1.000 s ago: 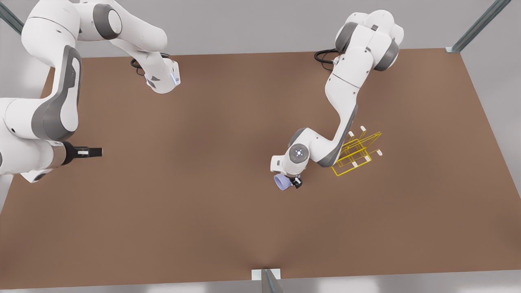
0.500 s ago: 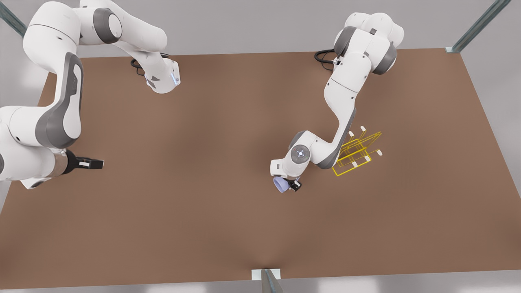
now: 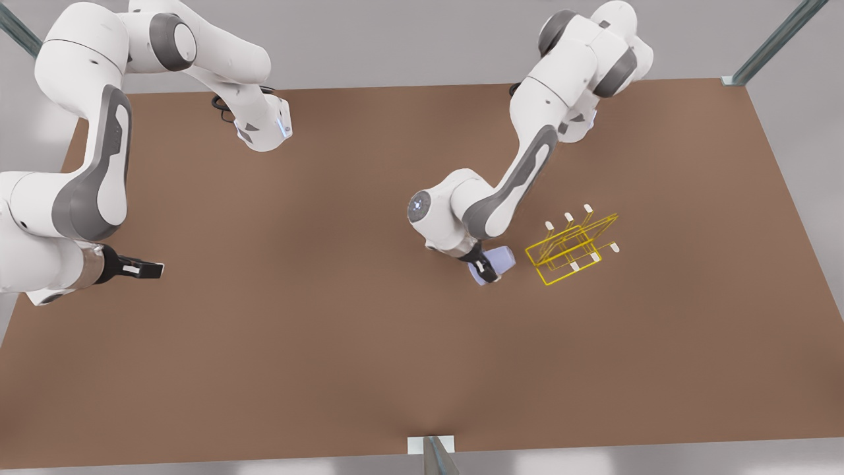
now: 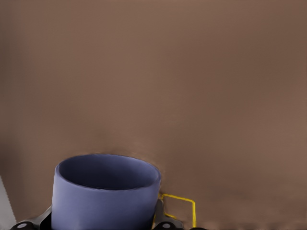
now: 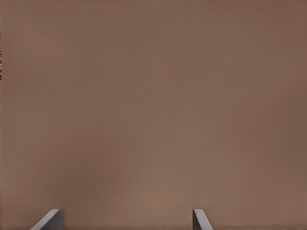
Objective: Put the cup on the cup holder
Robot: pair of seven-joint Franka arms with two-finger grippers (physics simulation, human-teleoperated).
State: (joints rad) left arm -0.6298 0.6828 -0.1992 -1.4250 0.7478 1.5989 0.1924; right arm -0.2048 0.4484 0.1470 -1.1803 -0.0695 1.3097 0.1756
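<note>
Left gripper (image 3: 484,269) is clamped on the cup (image 3: 496,262), fingers either side of its wall. In the left wrist view the cup (image 4: 105,191) sits right between the black finger pads, open mouth facing toward the camera, dark inside visible. Front view: cup is lifted over the table (image 3: 330,343), tipped on its side, w/ the gripper's black fingers crossing it. Cup is just beside the cup holder (image 3: 571,245), on the front view's left of it, not touching; a strip of bare tabletop lies between them. Holder stands on the table, yellow wire frame w/ white-tipped prongs pointing up. One yellow corner of the holder (image 4: 180,206) shows next to the cup in the left wrist view.

Right gripper (image 3: 148,268) waits far off at the front view's left edge, above the table, well apart from cup and holder. Its fingertips (image 5: 50,220) stand spread wide w/ nothing between them.
</note>
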